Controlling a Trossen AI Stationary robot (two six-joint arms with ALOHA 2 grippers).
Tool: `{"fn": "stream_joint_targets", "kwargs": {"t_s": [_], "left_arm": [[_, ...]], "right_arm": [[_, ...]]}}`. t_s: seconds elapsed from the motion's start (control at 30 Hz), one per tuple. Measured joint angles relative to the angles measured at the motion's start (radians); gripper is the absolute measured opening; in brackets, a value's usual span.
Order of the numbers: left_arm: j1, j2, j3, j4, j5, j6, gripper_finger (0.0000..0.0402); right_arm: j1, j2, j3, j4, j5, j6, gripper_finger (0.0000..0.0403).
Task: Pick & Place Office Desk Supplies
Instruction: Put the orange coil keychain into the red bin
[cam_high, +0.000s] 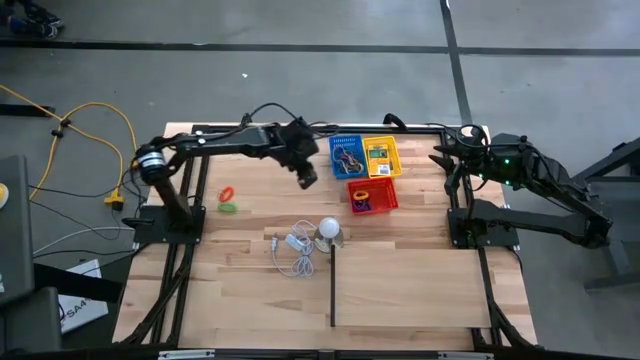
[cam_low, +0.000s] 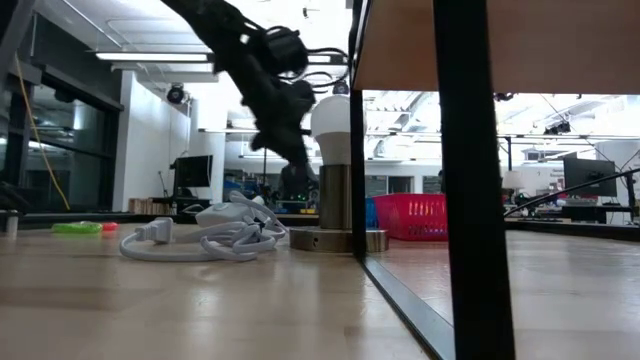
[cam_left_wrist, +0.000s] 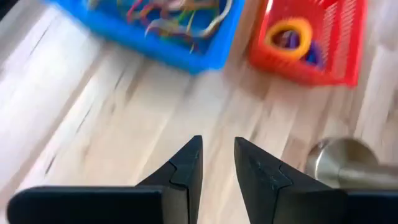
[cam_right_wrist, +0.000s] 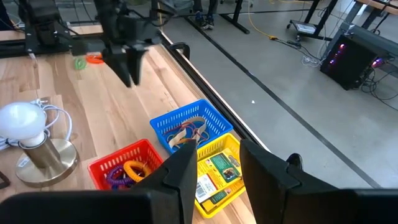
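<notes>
Near the bench's far edge, the left gripper hangs empty, fingers a narrow gap apart, beside the blue basket of rubber bands, likely just unloaded. Two loose rings wait near the left edge. The right gripper, slightly parted, idles at the far right corner.

My high view looks straight down on the whole table. My low view sits at tabletop level, facing the room, close to the bulb (also seen from above). The left wrist view looks down close over the red basket; the right wrist view shares it from farther off.
</notes>
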Motion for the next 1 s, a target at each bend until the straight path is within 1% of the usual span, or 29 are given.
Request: {"fn": "stream_joint_targets", "kwargs": {"t_s": [0.1, 0.23, 0.37, 0.53, 0.73, 1.0], "left_arm": [[0.013, -0.075, -0.070, -0.044, -0.021, -0.044, 0.0088], [0.031, -0.195, -0.212, -0.047, -0.058, -0.127, 0.0088], [0.028, -0.325, -0.359, -0.050, -0.092, -0.212, 0.0088], [0.019, -0.479, -0.503, -0.091, -0.125, -0.312, 0.0088], [0.019, -0.627, -0.606, -0.205, -0.151, -0.429, 0.0088], [0.019, -0.754, -0.660, -0.366, -0.204, -0.528, 0.0088]], "right_arm": [[0.000, 0.000, 0.000, 0.000, 0.001, 0.000, 0.0110], [0.000, 0.000, 0.000, 0.000, 0.000, 0.000, 0.0110], [0.000, 0.000, 0.000, 0.000, 0.000, 0.000, 0.0110], [0.000, 0.000, 0.000, 0.000, 0.000, 0.000, 0.0110], [0.000, 0.000, 0.000, 0.000, 0.000, 0.000, 0.0110], [0.000, 0.000, 0.000, 0.000, 0.000, 0.000, 0.0110]]}}
